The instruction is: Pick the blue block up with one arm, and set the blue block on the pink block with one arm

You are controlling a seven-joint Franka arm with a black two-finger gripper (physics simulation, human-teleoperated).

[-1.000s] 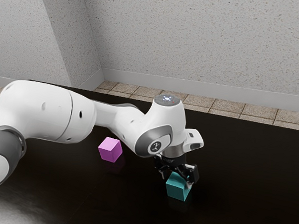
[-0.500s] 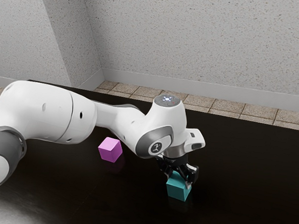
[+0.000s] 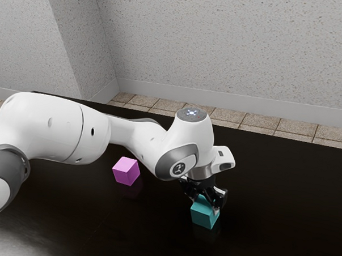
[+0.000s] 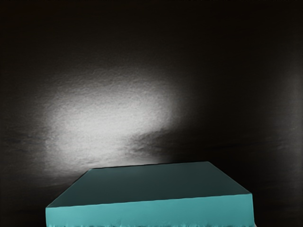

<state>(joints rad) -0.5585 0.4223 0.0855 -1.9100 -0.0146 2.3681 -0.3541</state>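
The blue block (image 3: 203, 217) sits on the dark tabletop (image 3: 288, 202) in the lower middle of the exterior frame, just right of centre. The gripper (image 3: 205, 201) is down over it, and its fingers are drawn in against the upper part of the block from two sides, so they appear to be gripping it. The block's base looks to be resting on the tabletop, so I judge that the lift has not begun. In the wrist view the blue block (image 4: 151, 198) lies close under the hand, top face level, with bare tabletop (image 4: 109, 113) beyond it.

The pink block (image 3: 126, 170) stands to the left of centre in the exterior frame, well apart from the blue one and just below the arm's forearm, with nothing on it.

So the reach and the grasp look done. What is left is to raise the blue block, carry it toward the exterior view's left, set it squarely on the pink block and release it
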